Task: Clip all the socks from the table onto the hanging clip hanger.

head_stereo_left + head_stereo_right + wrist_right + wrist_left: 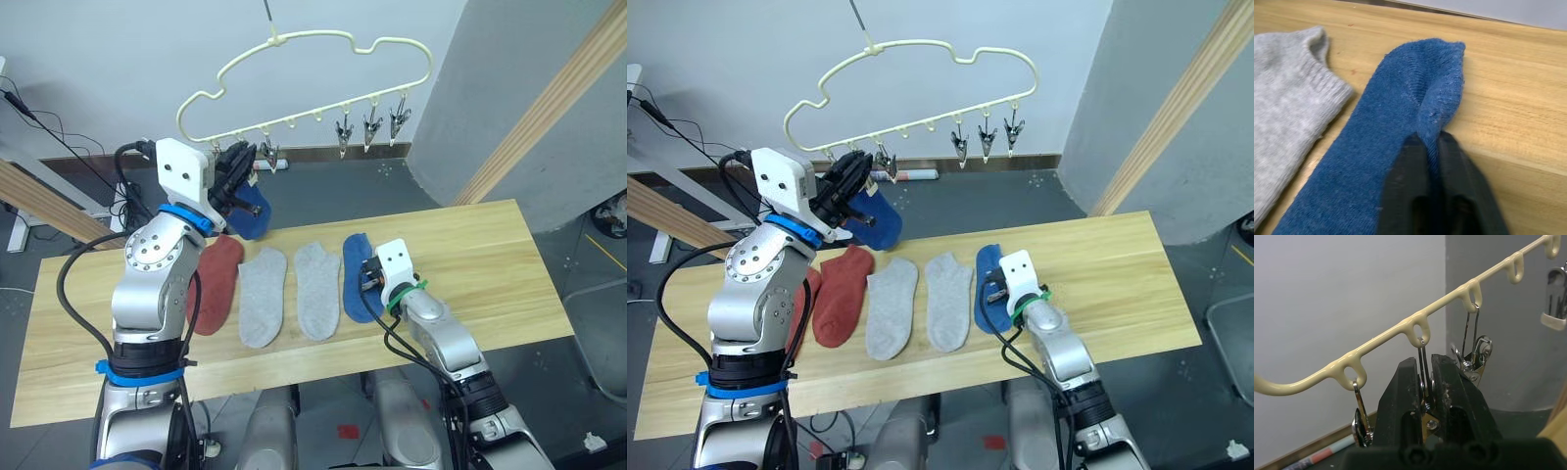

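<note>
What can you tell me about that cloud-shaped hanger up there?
The clip hanger is thin pale-yellow coated wire bent into a wavy cloud outline, hanging by a hook above the table's far side. Small loops along its lower edge carry grey metal clips. The left gripper is squeezing one clip, beside a blue sock hanging there.

I see the table (1136, 274), long, of pale yellowish wood planks, with five socks lying flat on it in a row across its middle. From my left: one rust-red sock (804, 294) mostly hidden behind my left arm, a second rust-red sock (841, 294) just beside it, then two light grey socks (892, 305) (946, 299) side by side, then a blue sock (986, 284) at the right end of the row. The right gripper (1431, 147) is pinched onto a raised fold of that blue sock, which otherwise rests on the planks.
</note>
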Controlling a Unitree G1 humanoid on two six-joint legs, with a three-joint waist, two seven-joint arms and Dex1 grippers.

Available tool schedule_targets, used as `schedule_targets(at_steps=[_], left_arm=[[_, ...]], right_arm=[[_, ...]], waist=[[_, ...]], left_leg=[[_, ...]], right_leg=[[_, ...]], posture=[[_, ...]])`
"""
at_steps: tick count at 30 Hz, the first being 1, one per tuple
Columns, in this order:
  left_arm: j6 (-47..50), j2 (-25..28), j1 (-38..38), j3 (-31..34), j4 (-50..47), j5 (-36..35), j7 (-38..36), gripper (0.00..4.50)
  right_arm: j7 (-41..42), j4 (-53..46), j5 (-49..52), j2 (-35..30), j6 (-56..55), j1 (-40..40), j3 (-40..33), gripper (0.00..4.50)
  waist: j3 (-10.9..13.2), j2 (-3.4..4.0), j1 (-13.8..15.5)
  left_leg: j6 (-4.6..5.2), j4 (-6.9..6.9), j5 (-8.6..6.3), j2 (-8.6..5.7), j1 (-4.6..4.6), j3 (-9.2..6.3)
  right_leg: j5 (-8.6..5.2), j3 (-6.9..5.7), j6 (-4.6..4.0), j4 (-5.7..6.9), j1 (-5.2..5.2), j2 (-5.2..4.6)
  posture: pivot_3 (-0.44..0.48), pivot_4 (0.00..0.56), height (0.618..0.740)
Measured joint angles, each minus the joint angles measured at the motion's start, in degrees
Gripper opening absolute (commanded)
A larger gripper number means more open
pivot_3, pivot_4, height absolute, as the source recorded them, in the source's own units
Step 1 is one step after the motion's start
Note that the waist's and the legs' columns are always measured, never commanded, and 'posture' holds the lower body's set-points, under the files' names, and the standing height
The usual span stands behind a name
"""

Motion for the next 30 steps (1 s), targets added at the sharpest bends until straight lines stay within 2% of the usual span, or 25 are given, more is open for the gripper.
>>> schedule_targets(at_steps=[4, 9, 16, 30], left_arm=[[3.58, 1.47, -1.05, 0.46, 0.08, -3.32, -2.2, 0.09], [7.63, 3.01, -2.32, 1.68, 0.32, -6.68, -3.88, 0.09], [11.74, 3.89, -3.48, 2.16, 0.25, -10.04, -5.45, 0.09], [14.81, 5.07, -3.72, 2.19, -0.66, -12.27, -6.19, 0.09]], right_arm=[[5.38, -2.42, -2.59, -4.54, -0.51, -1.33, 4.62, 0.0], [13.13, -7.03, -5.9, -8.68, -6.53, -8.56, 9.41, 0.0], [17.8, -4.08, -7.04, -6.58, -14.81, -14.16, 12.04, 0.0], [16.02, 6.42, -8.89, -1.75, -26.16, -18.27, 10.41, 0.0]], waist=[[0.01, 0.01, -0.14], [0.01, 0.01, -0.2], [0.0, 0.0, 0.05], [0.0, 0.0, 0.15]], left_leg=[[-0.01, 0.0, 0.0, 0.11, -0.01, 0.05], [-0.02, 0.01, 0.01, 0.12, -0.01, 0.1], [-0.04, 0.0, -0.02, 0.09, -0.08, 0.1], [-0.06, 0.0, -0.02, 0.1, -0.09, 0.1]], right_leg=[[0.03, 0.02, -0.05, 0.02, -0.08, 0.13], [0.06, 0.04, -0.08, 0.0, -0.09, 0.14], [0.13, 0.04, -0.18, -0.06, -0.11, 0.06], [0.18, 0.02, -0.24, -0.02, -0.16, 0.04]], posture=[[-0.17, 0.412, 0.74], [-0.171, 0.403, 0.74], [-0.171, 0.395, 0.74], [-0.156, 0.387, 0.74]])
